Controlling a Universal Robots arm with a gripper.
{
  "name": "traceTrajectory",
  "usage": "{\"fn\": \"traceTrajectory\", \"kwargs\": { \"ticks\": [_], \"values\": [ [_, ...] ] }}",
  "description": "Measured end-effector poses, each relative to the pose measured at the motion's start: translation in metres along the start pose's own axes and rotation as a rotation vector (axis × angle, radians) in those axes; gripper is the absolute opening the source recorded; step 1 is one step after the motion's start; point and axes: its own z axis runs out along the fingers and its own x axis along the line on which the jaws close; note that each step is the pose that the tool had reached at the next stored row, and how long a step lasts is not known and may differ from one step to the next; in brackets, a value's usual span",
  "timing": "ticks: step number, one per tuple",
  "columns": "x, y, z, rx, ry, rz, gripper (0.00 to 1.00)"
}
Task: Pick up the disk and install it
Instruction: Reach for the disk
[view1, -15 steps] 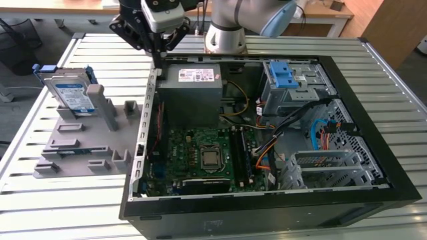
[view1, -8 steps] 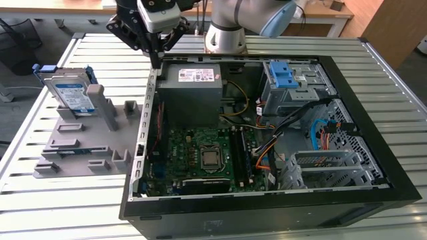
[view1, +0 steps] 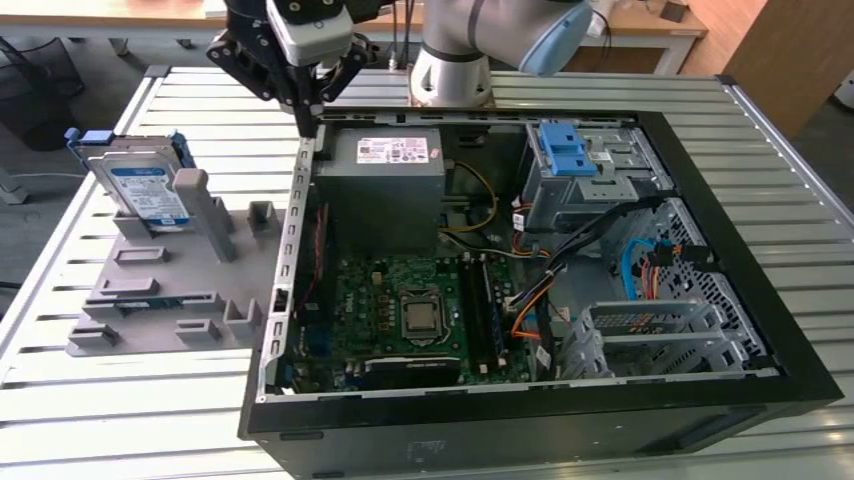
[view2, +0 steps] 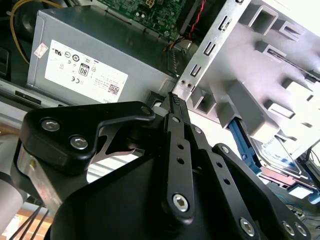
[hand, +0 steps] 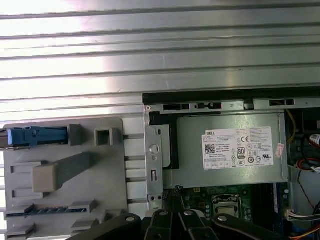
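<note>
The jaws hang pinched together, empty, over the case wall (view1: 296, 215); lowering here risks striking it, well apart from the disk (view1: 144, 188).

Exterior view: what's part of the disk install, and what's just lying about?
Job:
disk, standing in the grey holder
gripper, shut, empty, at the case edge
open case

Lying about:
power supply
motherboard
cables
</note>
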Motion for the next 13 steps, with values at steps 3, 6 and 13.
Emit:
{"fn": "traceTrajectory", "kwargs": {
  "ticks": [3, 6, 13],
  "values": [
    [0.0019, -0.0001, 0.0001, 0.0, 0.0, 0.0, 0.11],
    [0.0038, -0.0001, 0.0003, 0.0, 0.0, 0.0, 0.11],
    [0.0082, -0.0002, 0.0005, 0.0, 0.0, 0.0, 0.11]
  ]
}}
